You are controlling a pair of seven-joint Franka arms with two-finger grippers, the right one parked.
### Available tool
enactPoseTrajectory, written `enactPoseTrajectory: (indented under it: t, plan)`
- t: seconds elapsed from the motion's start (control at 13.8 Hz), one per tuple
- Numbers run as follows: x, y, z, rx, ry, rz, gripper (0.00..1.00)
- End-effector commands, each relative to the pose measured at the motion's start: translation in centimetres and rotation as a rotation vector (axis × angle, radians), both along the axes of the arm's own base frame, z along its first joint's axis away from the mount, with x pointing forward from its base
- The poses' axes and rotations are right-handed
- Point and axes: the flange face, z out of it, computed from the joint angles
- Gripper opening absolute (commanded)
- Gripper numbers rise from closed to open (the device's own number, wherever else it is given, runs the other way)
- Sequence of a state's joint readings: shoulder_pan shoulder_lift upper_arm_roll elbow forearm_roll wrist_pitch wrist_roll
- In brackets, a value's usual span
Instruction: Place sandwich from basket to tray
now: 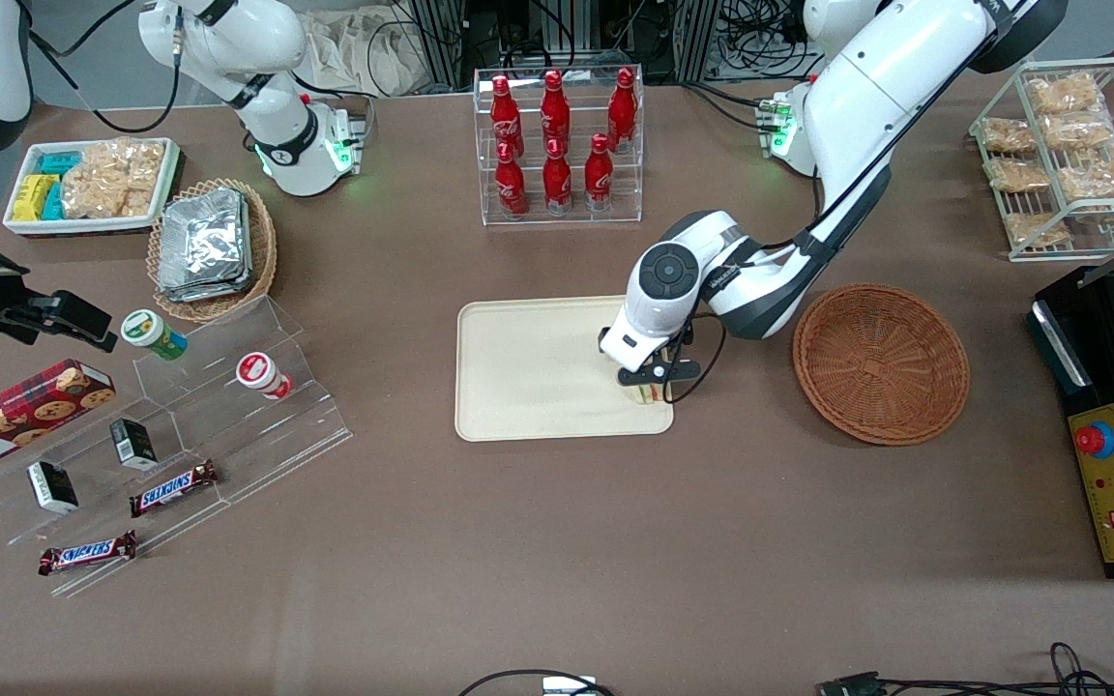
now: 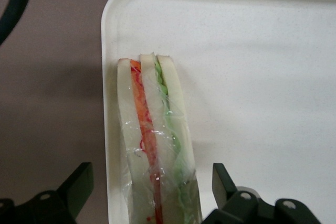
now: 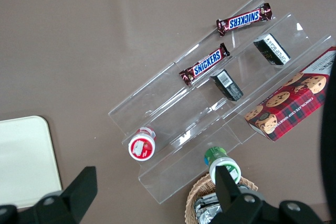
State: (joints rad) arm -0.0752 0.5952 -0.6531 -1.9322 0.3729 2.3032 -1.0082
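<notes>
The clear-wrapped sandwich (image 1: pixel 649 392), white bread with red and green filling, rests on the cream tray (image 1: pixel 538 372) at the corner nearest the front camera and the brown wicker basket (image 1: pixel 881 362). In the left wrist view the sandwich (image 2: pixel 152 124) lies along the tray's (image 2: pixel 252 77) rim. My left gripper (image 1: pixel 652 385) hangs just above it, open. One dark finger (image 2: pixel 79 187) stands at each side of the wedge, with a gap showing between each finger and the wrap. The basket holds nothing.
A clear rack of red cola bottles (image 1: pixel 557 145) stands farther from the camera than the tray. A tan basket of foil packets (image 1: pixel 209 246), a clear stepped stand (image 1: pixel 180 425) with snacks and a wire rack (image 1: pixel 1065 155) flank the table's ends.
</notes>
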Motion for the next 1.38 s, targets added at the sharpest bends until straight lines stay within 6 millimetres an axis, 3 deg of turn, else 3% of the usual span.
enactPoseTrajectory:
  t: [0.0, 0.07, 0.22, 0.36, 0.58, 0.65, 0.8, 1.02, 1.09, 1.16, 1.31]
  plan:
    - [0.2, -0.1, 0.6, 0.005, -0.023, 0.012, 1.00]
    - [0.3, -0.1, 1.1, 0.004, -0.029, 0.018, 1.00]
    - [1.3, -0.1, 4.8, 0.013, -0.080, 0.051, 1.00]
    - [2.6, 0.4, 9.7, 0.077, -0.099, 0.039, 1.00]
    - [4.2, 1.6, 19.0, 0.111, -0.065, 0.014, 1.00]
    - [4.4, 3.0, 21.7, 0.134, -0.058, -0.016, 1.00]
    - [4.6, 7.2, 26.9, 0.144, -0.056, -0.025, 1.00]
    - [4.3, 14.6, 33.1, 0.096, -0.056, 0.020, 1.00]
    - [3.7, 17.2, 34.4, 0.072, -0.063, 0.010, 1.00]
    - [3.6, 21.3, 35.5, 0.050, -0.068, 0.005, 1.00]
    - [3.6, 27.5, 37.4, 0.025, -0.075, -0.011, 1.00]
